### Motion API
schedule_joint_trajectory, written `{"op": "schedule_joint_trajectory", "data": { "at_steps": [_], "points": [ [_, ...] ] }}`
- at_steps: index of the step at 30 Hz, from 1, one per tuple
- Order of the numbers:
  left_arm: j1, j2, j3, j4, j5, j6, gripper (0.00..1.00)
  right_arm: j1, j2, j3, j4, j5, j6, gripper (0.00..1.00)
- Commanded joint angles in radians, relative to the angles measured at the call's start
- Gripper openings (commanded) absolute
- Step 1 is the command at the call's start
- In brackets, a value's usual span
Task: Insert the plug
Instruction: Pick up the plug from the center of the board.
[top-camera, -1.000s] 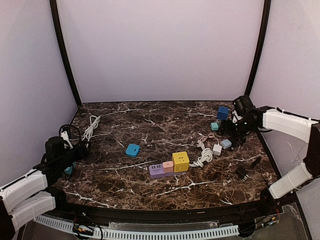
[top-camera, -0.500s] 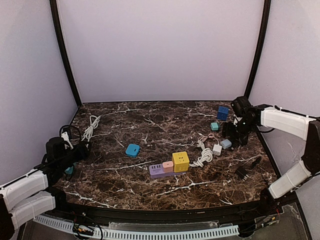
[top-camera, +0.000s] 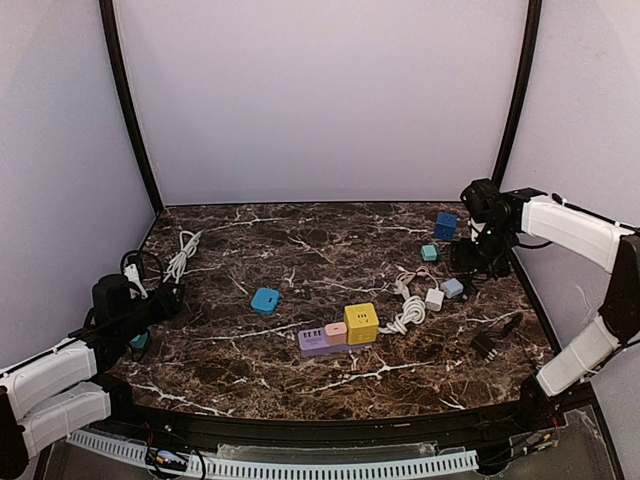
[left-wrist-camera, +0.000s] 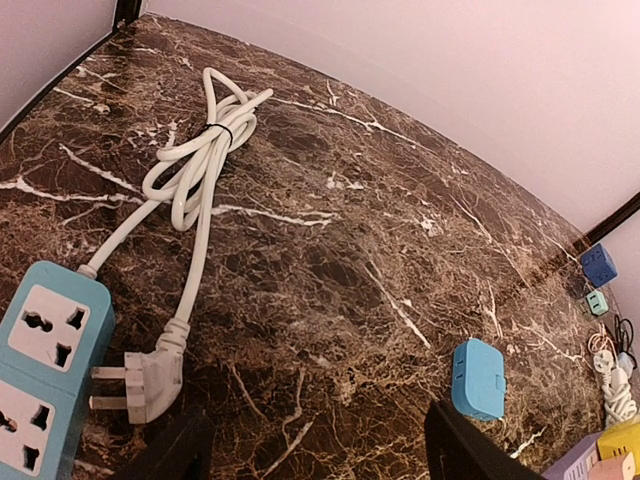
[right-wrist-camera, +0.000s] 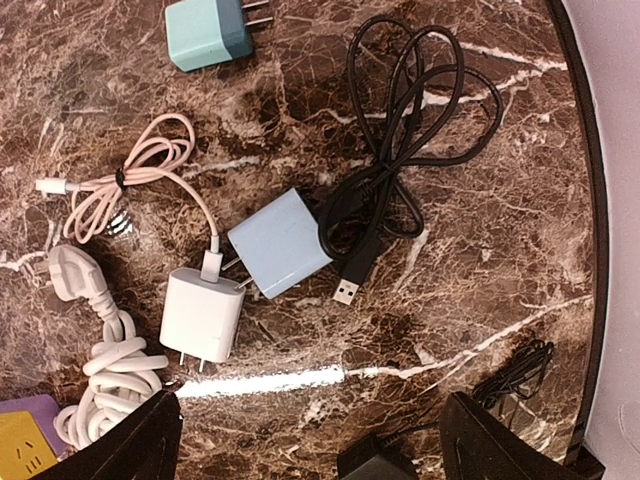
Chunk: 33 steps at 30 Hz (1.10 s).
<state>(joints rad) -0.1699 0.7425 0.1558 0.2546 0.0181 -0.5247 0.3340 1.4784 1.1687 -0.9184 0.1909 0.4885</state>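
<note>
— Marble, dark brown with white veins: is that the table (top-camera: 250, 385)?

— Yes. From above it is scattered with plugs, chargers and cables, with one robot arm at each side.

— Where is the plug?

— At the left edge, best seen from the left wrist camera. A white three-pin plug (left-wrist-camera: 150, 378) lies flat on the table. Its pins point at the side of a teal power strip (left-wrist-camera: 40, 370) just beside it (whether the pins touch the strip cannot be told). The plug is not in any socket. Its white cable (left-wrist-camera: 200, 150) runs away from it in a tied bundle.

— And the left gripper (left-wrist-camera: 315, 455)?

— Its jaws are spread wide, with only bare marble between them. It hovers near the plug and holds nothing.

— The right gripper (right-wrist-camera: 315, 445)?

— It is also gaping wide and empty, above the right side of the table. Below it a pale blue charger (right-wrist-camera: 280, 243) and a white charger (right-wrist-camera: 203, 317) lie just beside each other. A pink cable (right-wrist-camera: 130, 175) ends at the white charger. A black USB cable (right-wrist-camera: 420, 100) loops against the pale blue charger's edge. A teal charger (right-wrist-camera: 212, 30) lies farther off.

— What is in the middle?

— A yellow cube socket (top-camera: 361, 322) touches a pink block (top-camera: 336, 332) and a purple strip (top-camera: 315, 340). A blue adapter (top-camera: 265, 299) sits apart, to their left.
</note>
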Motion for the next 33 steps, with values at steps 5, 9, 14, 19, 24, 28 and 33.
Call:
{"op": "schedule_joint_trajectory", "data": {
  "at_steps": [5,9,14,19,24,28,33],
  "points": [
    [0.006,0.001,-0.016,0.011,0.013,0.004,0.74,0.047,0.017,0.051,0.003,-0.099,-0.064,0.88],
    [0.005,0.008,-0.017,0.011,0.02,0.008,0.74,0.162,0.002,0.109,0.175,-0.154,-0.181,0.98],
    [0.006,0.024,-0.018,0.016,0.044,0.007,0.74,0.368,0.133,0.219,0.506,-0.347,-0.399,0.99],
    [0.006,0.021,-0.019,0.016,0.041,0.013,0.74,0.495,0.48,0.536,0.488,-0.421,-0.571,0.99],
    [0.005,0.016,-0.019,0.022,0.047,0.009,0.74,0.55,0.8,0.883,0.417,-0.486,-0.593,0.99],
    [0.005,0.013,-0.019,0.023,0.049,0.009,0.74,0.591,0.999,1.063,0.356,-0.486,-0.635,0.99],
    [0.006,0.011,-0.021,0.026,0.053,0.005,0.74,0.612,1.079,1.085,0.344,-0.444,-0.68,0.99]
  ]
}}
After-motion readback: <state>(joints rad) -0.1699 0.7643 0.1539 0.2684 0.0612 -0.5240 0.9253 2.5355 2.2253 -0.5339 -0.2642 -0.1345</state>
